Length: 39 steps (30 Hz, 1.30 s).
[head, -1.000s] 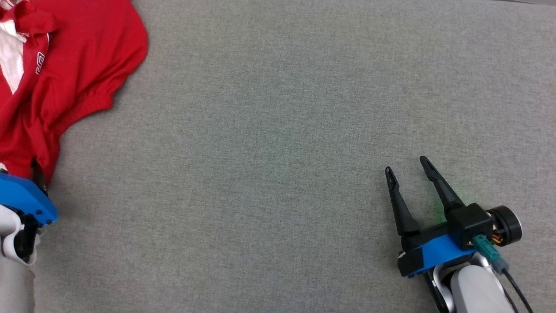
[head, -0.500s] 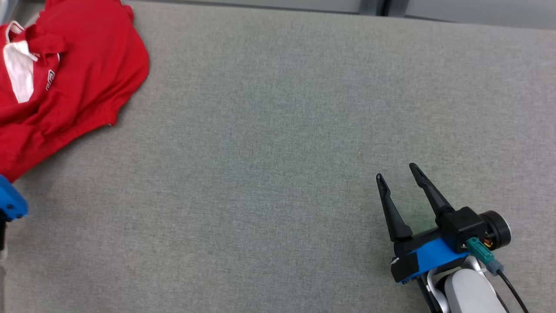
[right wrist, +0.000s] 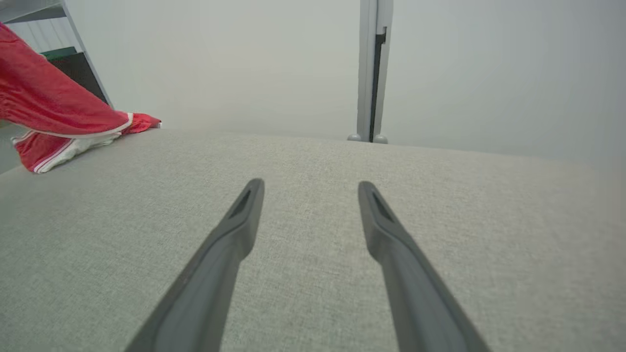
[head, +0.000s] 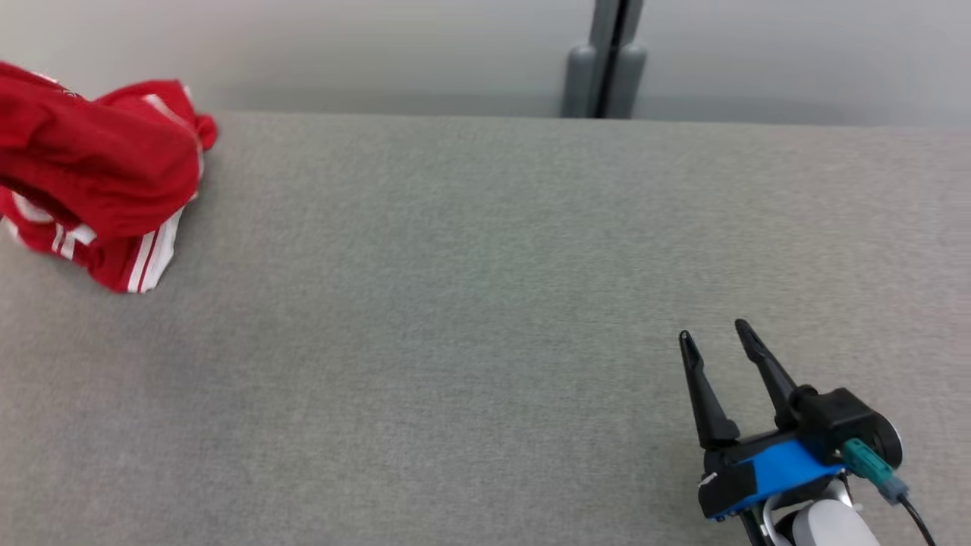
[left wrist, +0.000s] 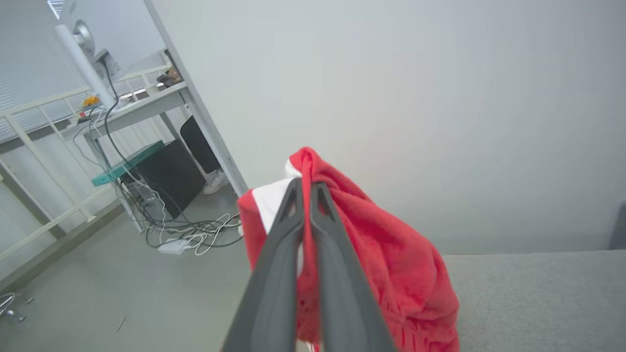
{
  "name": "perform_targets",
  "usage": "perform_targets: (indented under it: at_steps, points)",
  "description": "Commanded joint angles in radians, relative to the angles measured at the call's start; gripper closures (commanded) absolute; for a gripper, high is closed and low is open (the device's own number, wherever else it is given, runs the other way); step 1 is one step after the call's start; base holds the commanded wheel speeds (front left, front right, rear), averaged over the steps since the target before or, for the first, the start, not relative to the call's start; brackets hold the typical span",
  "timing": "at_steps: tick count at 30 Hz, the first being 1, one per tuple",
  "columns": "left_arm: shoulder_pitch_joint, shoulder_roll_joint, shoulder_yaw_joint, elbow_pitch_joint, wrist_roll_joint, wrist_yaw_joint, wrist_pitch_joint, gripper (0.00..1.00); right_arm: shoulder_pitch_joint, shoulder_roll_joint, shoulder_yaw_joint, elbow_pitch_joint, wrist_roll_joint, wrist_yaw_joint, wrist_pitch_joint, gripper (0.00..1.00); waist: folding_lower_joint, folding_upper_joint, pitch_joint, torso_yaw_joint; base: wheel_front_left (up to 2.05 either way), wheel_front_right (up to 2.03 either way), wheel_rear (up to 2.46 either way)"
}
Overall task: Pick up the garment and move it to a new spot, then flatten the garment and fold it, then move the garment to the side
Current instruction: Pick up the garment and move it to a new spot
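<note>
The garment [head: 98,178] is red with white stripes and trim, bunched at the far left of the grey table. In the left wrist view my left gripper [left wrist: 307,188] is shut on a fold of the garment [left wrist: 386,264], which hangs down from the fingertips over the table's left end. The right wrist view shows the garment [right wrist: 54,115] lifted at its upper left, its lower hem trailing on the table. My right gripper [head: 713,334] hovers low over the table at the lower right, open with nothing between its fingers [right wrist: 244,205].
The grey fabric table [head: 470,318] spreads wide between the garment and my right gripper. A pale wall with a grey post [head: 607,61] stands behind its far edge. Left of the table are a shelf frame and floor cables [left wrist: 190,234].
My left gripper has closed on the garment and lifted it off the table into a hanging bunch. The head camera has tilted up, showing the wall. My right gripper has stayed open.
</note>
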Motion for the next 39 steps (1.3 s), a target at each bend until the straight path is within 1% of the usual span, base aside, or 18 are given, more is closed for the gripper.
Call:
perform_targets:
  at_steps: [1,5,6,7,12,15,19,20,23,27,31,39]
  points:
    - [-0.028,-0.005,-0.028,-0.033,0.019,-0.009,0.008,1.0,0.02,-0.005,-0.012,0.001,0.011,0.0,-0.006,0.0,0.0002,0.0001,-0.055,-0.058,0.0,0.0,0.0]
    - [-0.07,-0.019,-0.1,-0.105,0.054,-0.039,0.036,1.0,0.046,-0.004,-0.037,0.001,0.029,0.0,-0.006,0.0,0.0002,0.0001,-0.091,-0.124,0.0,0.0,0.0]
    - [-0.07,-0.019,-0.1,-0.105,0.054,-0.039,0.036,1.0,0.046,-0.004,-0.037,0.001,0.029,0.0,-0.006,0.0,0.0002,0.0001,-0.091,-0.124,0.0,0.0,0.0]
    - [-0.092,-0.028,-0.136,-0.136,0.064,-0.053,0.05,1.0,0.057,-0.004,-0.05,0.001,0.034,0.0,-0.006,0.0,0.0002,0.0001,-0.097,-0.157,0.0,0.0,0.0]
    - [-0.126,-0.058,-0.235,-0.21,0.062,-0.078,0.069,1.0,0.077,-0.004,-0.069,-0.005,0.048,0.0,-0.005,0.0,0.0002,0.0001,-0.098,-0.242,0.0,0.0,0.0]
    - [-0.139,-0.071,-0.291,-0.251,0.047,-0.083,0.076,1.0,0.082,-0.004,-0.073,-0.005,0.055,0.0,-0.005,0.0,0.0002,0.0001,-0.086,-0.285,0.0,0.0,0.0]
    - [-0.135,-0.082,-0.361,-0.301,0.024,-0.087,0.071,1.0,0.078,-0.004,-0.076,-0.008,0.066,0.0,-0.005,0.0,0.0002,0.0001,-0.065,-0.319,0.0,0.0,0.0]
    - [-0.135,-0.082,-0.361,-0.301,0.024,-0.087,0.071,1.0,0.078,-0.004,-0.076,-0.008,0.066,0.0,-0.005,0.0,0.0002,0.0001,-0.065,-0.319,0.0,0.0,0.0]
    - [-0.101,-0.08,-0.424,-0.323,0.001,-0.085,0.055,1.0,0.072,-0.004,-0.078,-0.011,0.068,0.0,-0.005,0.0,0.0002,0.0001,-0.048,-0.329,0.0,0.0,0.0]
    - [-0.042,-0.088,-0.481,-0.322,-0.019,-0.085,-0.006,1.0,0.064,-0.004,-0.081,-0.016,0.076,0.0,-0.005,0.0,0.0002,0.0001,-0.027,-0.321,0.0,0.0,0.0]
    - [0.068,-0.122,-0.517,-0.251,-0.038,-0.076,-0.062,1.0,0.054,-0.004,-0.069,-0.014,0.083,0.0,-0.005,0.0,0.0002,0.0001,-0.013,-0.306,0.0,0.0,0.0]
    - [0.278,-0.204,-0.546,-0.089,-0.093,-0.027,-0.158,1.0,0.037,-0.004,-0.061,-0.017,0.082,0.0,-0.005,0.0,0.0002,0.0001,0.004,-0.269,0.0,0.0,0.0]
